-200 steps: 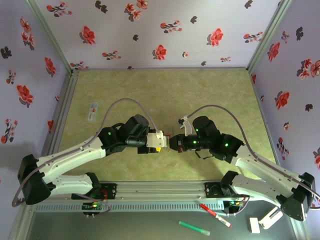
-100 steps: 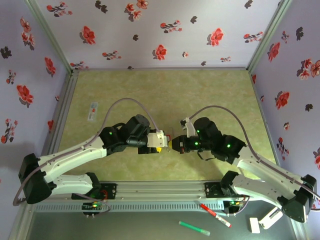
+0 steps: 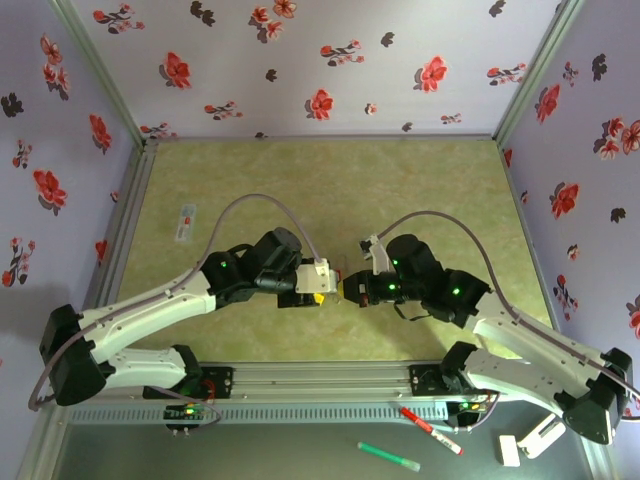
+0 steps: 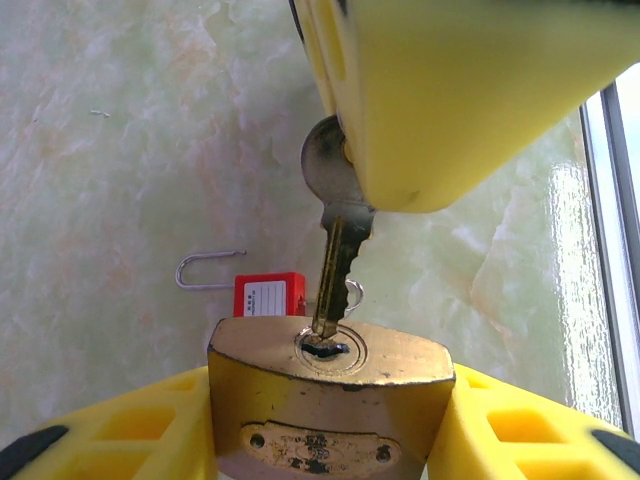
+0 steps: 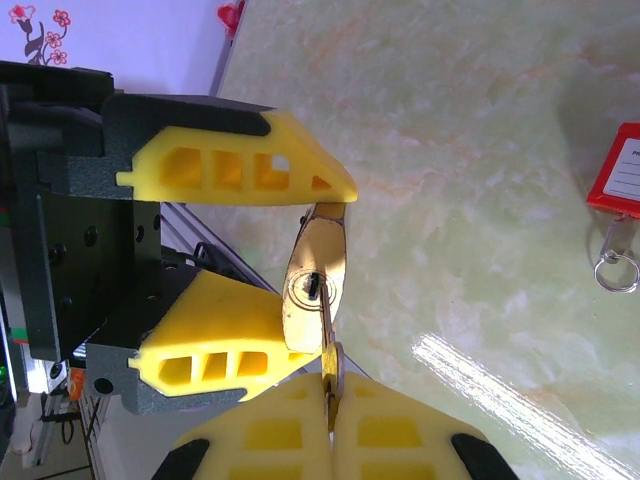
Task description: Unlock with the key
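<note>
My left gripper (image 4: 325,432) is shut on the brass padlock (image 4: 330,400), held with its keyhole face up between the yellow fingers (image 4: 130,430). The key (image 4: 338,235) is small and grey, pinched by its round head in my right gripper (image 5: 331,420), which is shut on it. Its blade points down at the keyhole, the tip touching the slot's mouth. From the right wrist, the key (image 5: 330,360) runs edge-on up to the brass padlock (image 5: 315,275). In the top view the left gripper (image 3: 318,283) and right gripper (image 3: 350,288) meet at mid-table.
A red padlock (image 4: 268,296) with an open shackle and a small key ring lies on the green table (image 3: 300,180) just beyond the grippers. A white card (image 3: 184,222) lies at the left. Floral walls enclose three sides. Pens (image 3: 430,430) lie beyond the front rail.
The left gripper with the brass padlock and the right gripper with the key have stayed about where they were.
</note>
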`<state>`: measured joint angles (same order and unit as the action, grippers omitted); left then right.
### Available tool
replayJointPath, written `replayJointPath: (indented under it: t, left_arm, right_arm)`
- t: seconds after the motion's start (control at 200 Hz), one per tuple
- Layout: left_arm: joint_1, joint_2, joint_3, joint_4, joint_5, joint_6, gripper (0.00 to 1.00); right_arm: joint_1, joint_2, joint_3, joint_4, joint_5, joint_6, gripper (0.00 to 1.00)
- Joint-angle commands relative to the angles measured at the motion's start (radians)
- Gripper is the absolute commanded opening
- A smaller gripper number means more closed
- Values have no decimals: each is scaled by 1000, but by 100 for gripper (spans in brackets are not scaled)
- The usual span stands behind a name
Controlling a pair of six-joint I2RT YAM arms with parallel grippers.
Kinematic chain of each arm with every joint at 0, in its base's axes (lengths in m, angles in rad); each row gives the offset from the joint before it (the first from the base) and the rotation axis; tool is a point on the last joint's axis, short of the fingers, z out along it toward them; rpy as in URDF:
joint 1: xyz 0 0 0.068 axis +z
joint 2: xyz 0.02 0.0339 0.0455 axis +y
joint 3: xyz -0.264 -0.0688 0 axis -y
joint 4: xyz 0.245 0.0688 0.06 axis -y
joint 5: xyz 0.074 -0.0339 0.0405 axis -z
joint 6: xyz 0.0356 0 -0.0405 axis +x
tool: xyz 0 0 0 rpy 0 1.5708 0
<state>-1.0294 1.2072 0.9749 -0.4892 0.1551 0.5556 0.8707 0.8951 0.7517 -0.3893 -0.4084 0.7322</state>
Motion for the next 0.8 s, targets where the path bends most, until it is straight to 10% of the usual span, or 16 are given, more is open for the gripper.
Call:
replayJointPath:
  t: [0.0, 0.79]
  left_arm:
    - [-12, -4, 46, 45, 35, -16, 15]
    - [-4, 25, 97, 34, 101, -74, 11]
  right_arm:
    - [4, 7, -9, 35, -6, -11, 0]
    - [8, 41, -42, 23, -41, -68, 0]
